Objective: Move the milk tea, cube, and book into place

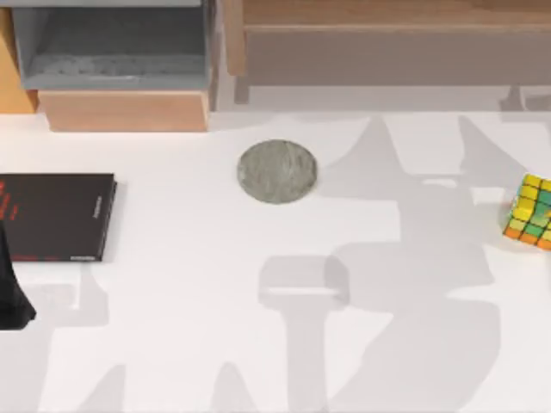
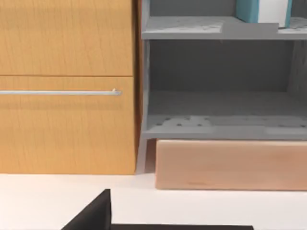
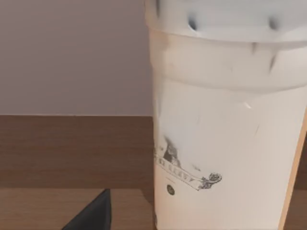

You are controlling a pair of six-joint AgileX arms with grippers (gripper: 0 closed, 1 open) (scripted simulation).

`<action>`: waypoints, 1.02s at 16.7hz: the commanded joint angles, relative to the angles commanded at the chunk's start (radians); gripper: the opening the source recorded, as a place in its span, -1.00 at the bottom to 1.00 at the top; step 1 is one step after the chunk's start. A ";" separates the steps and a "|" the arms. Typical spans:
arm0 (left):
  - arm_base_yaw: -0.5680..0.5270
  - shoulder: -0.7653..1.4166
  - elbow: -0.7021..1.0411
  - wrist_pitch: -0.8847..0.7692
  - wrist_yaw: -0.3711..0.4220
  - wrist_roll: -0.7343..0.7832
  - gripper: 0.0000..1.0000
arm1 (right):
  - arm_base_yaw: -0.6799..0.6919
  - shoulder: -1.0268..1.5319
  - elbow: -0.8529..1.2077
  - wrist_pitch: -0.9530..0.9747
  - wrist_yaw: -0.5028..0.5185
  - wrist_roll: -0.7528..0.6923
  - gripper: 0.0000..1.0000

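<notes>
The tall white-lidded plastic milk tea cup (image 3: 225,129) stands upright just ahead of my right gripper — finger spread indeterminate; left arm parked at table's left edge.

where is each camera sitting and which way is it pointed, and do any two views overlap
Top view: above the table, looking down on the white tabletop with the coaster, black book and cube; a dark bit of the left arm shows at the left edge.
Left wrist view: low, facing the grey shelf unit and orange drawer; a teal-and-white box stands on an upper shelf; one dark finger shows.
Right wrist view: close against the milk tea on a wooden surface; one dark finger shows.
Shared: the grey shelf unit appears in top and left wrist views.
</notes>
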State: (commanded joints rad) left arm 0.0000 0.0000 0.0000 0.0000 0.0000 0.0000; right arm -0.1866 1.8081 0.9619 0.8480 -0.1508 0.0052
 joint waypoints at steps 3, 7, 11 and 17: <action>0.000 0.000 0.000 0.000 0.000 0.000 1.00 | 0.005 -0.002 -0.002 -0.002 0.002 0.000 1.00; 0.000 0.000 0.000 0.000 0.000 0.000 1.00 | 0.009 0.068 0.095 -0.027 0.010 0.000 1.00; 0.000 0.000 0.000 0.000 0.000 0.000 1.00 | 0.018 0.178 0.251 -0.073 0.021 -0.001 1.00; 0.000 0.000 0.000 0.000 0.000 0.000 1.00 | 0.027 0.261 0.375 -0.115 0.031 -0.002 1.00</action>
State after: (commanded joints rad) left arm 0.0000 0.0000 0.0000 0.0000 0.0000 0.0000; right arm -0.1598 2.0687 1.3366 0.7332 -0.1202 0.0036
